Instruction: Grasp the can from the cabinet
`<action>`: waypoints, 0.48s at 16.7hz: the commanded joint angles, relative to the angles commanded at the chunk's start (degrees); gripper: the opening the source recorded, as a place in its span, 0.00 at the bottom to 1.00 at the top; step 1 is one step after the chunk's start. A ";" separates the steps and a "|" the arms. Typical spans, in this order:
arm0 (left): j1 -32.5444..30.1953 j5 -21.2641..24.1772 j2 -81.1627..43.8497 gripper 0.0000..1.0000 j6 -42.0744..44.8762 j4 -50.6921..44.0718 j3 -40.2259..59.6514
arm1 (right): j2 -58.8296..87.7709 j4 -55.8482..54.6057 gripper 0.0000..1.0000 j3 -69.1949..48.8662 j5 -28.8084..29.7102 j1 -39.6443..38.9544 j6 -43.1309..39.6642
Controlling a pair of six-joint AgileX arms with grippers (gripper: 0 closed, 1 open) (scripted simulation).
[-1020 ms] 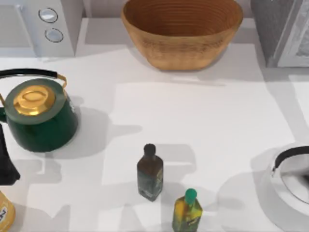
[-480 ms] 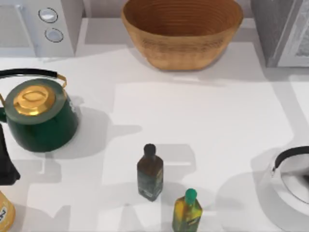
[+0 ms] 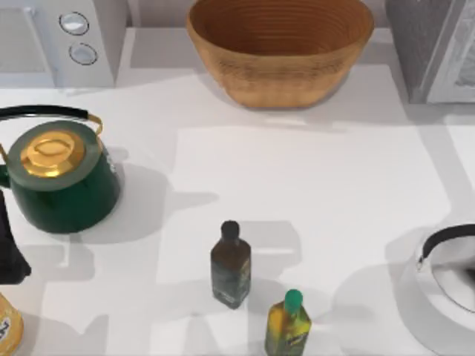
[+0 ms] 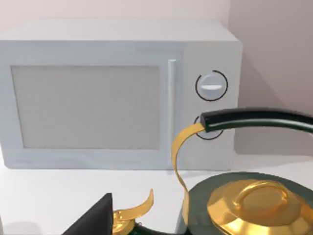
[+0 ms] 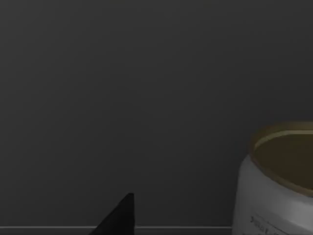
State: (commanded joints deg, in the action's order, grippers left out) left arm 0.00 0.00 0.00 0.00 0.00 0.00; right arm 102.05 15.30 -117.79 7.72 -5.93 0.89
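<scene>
Gripper state first: neither the left nor the right one shows enough of its fingers for me to tell whether it is open or closed, or whether anything is held.

From above, a white table (image 3: pixel 312 185) carries a green kettle (image 3: pixel 63 182) with a gold lid at the left, and a dark part of the left arm (image 3: pixel 9 252) at the left edge just below it. A wicker basket (image 3: pixel 280 48) stands at the back centre, a microwave (image 3: pixel 59 41) at the back left and a grey cabinet (image 3: pixel 434 44) at the back right. Near the front middle stand a dark bottle (image 3: pixel 230 265) and, just beside it, a yellow bottle with a green cap (image 3: pixel 288 324). A white kettle (image 3: pixel 445 285) sits at the right edge, an orange object (image 3: pixel 7 326) at the front left corner.

At the left wrist, a black fingertip (image 4: pixel 95 220) lies low, near the kettle's gold lid (image 4: pixel 254 205), with the microwave behind.

At the right wrist, a black fingertip (image 5: pixel 120 218) points into a dark cabinet interior (image 5: pixel 122 98), where the can (image 5: pixel 276 181), white with a gold rim, stands upright, apart from it.
</scene>
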 joint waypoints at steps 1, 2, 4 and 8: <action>0.00 0.00 0.00 1.00 0.00 0.00 0.00 | 0.00 0.00 0.62 0.00 0.00 0.00 0.00; 0.00 0.00 0.00 1.00 0.00 0.00 0.00 | 0.00 0.00 0.55 0.00 0.00 0.00 0.00; 0.00 0.00 0.00 1.00 0.00 0.00 0.00 | 0.00 0.00 0.40 0.00 0.00 0.00 0.00; 0.00 0.00 0.00 1.00 0.00 0.00 0.00 | 0.00 0.00 0.10 0.00 0.00 0.00 0.00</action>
State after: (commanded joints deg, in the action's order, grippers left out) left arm 0.00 0.00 0.00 0.00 0.00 0.00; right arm 102.05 15.30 -117.79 7.72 -5.93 0.89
